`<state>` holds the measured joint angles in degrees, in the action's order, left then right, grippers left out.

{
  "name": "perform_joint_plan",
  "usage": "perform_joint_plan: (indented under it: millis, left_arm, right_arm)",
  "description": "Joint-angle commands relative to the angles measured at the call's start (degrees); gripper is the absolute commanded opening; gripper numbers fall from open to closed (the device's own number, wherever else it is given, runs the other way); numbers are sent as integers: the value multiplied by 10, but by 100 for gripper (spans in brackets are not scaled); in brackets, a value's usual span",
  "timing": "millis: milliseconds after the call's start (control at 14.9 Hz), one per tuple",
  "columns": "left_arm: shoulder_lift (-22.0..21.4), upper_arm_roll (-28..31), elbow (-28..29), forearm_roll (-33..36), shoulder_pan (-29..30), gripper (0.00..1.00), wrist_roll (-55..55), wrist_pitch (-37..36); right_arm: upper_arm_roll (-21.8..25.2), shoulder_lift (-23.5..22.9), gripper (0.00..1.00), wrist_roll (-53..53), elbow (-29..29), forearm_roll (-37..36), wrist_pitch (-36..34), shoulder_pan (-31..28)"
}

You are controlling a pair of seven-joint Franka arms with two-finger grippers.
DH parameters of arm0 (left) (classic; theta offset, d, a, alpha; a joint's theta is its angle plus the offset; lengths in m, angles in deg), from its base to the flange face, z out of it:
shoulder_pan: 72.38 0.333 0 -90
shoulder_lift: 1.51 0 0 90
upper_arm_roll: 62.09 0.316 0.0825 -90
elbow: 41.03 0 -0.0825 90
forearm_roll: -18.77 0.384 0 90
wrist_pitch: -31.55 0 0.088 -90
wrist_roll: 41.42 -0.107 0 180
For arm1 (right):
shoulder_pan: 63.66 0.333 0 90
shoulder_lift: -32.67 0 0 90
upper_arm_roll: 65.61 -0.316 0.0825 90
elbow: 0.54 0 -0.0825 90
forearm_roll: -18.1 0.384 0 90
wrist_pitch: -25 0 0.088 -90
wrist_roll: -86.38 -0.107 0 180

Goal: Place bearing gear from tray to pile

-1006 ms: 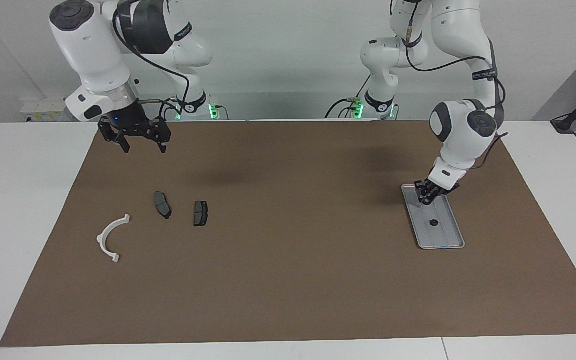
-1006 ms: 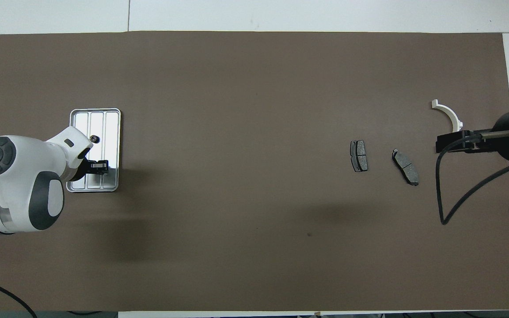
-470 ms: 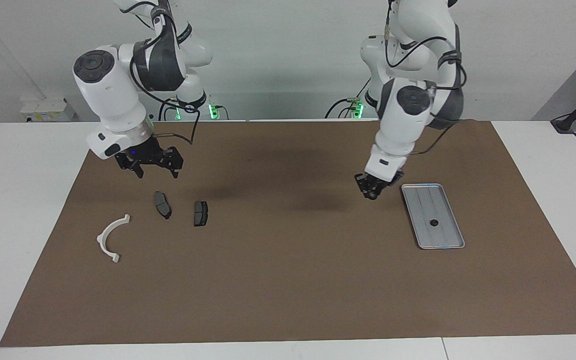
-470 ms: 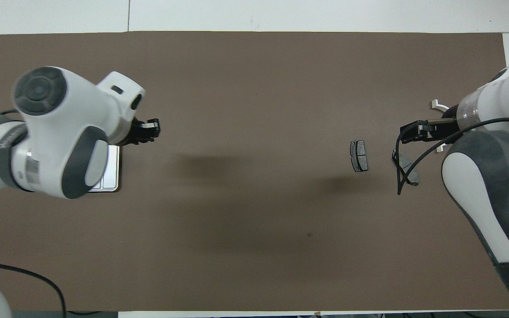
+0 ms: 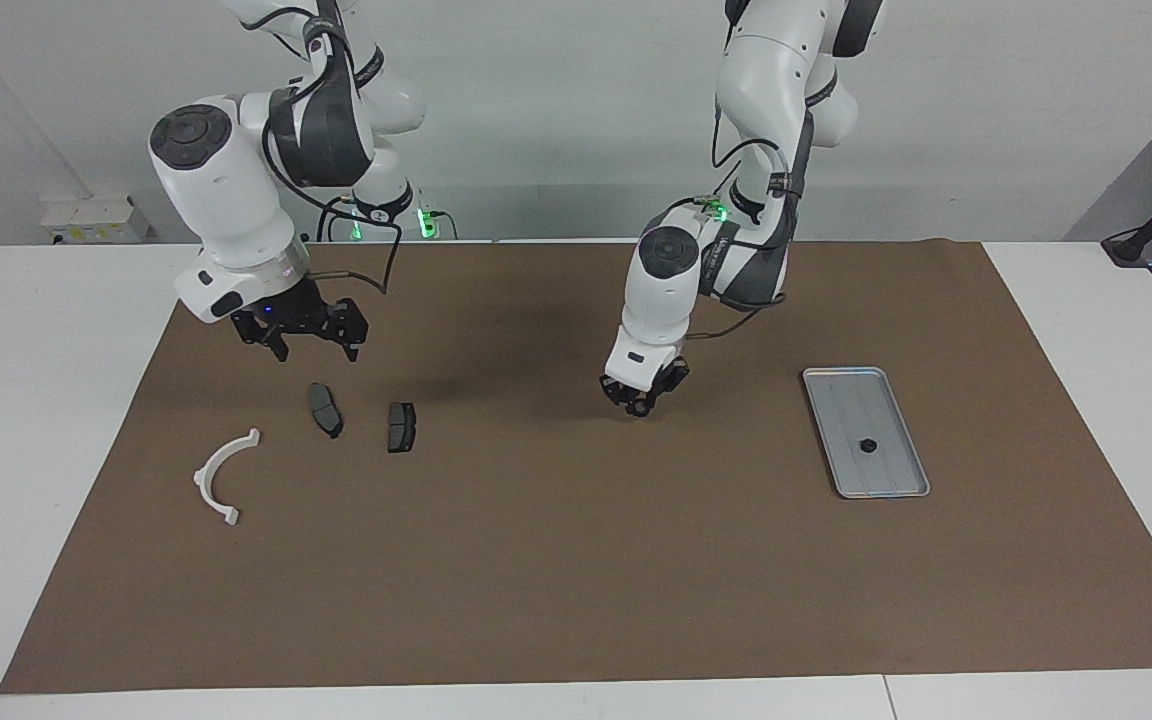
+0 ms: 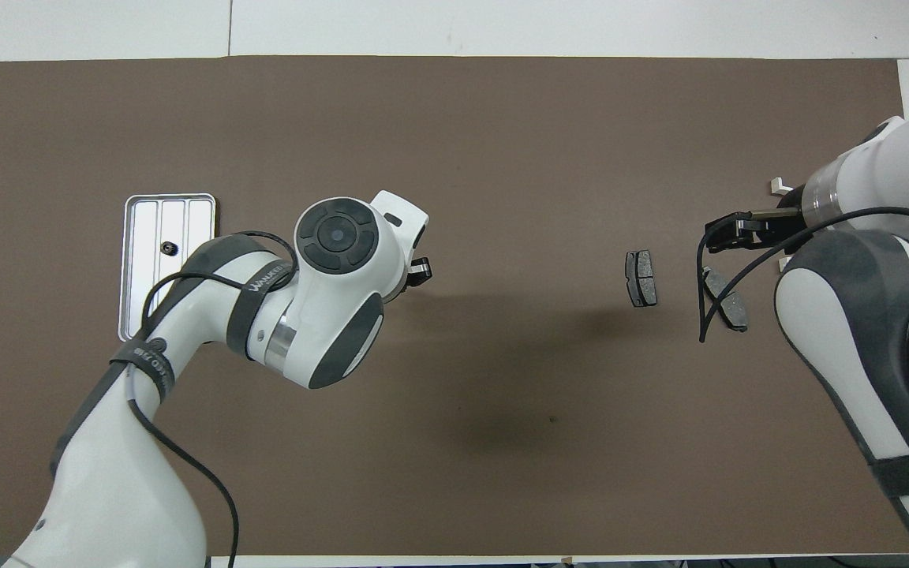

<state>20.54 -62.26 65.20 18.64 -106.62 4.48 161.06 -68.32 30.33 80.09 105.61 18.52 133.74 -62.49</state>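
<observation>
While 1 small dark gear (image 5: 867, 445) lies in silver ridged tray (image 5: 834, 430) | left gripper (image 5: 641, 402) nearly closed, contents unclear | right gripper (image 5: 301, 340) wide

The tray (image 5: 866, 432) lies on the mat (image 5: 576, 560) toward the left arm's end of the table, with one small gear (image 5: 867, 446) in it. The two brake pads (image 5: 326, 410) lie side by side toward the right arm's end (apart, not touching). The bracket (image 5: 223, 474) lies near them, farther from the robots.
</observation>
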Motion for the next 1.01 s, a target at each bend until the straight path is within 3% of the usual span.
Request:
perform_joint_plan:
  millis: [0, 805, 872, 939]
  left_arm:
    - [10, 9, -9, 10, -4, 0, 16, 16]
    - [12, 10, 26, 12, -16, 0, 33, 67]
    - [12, 10, 26, 18, -15, 7, 33, 67]
    - [12, 10, 25, 24, -15, 45, 32, 67]
  right_arm:
    - [-2, -7, 100, -2, -10, 16, -2, -6]
    - [-4, 1, 100, -7, -2, 16, -16, 9]
    - [-4, 1, 100, -12, -2, 16, -17, 8]
    - [-4, 1, 100, -16, -2, 17, -17, 6]
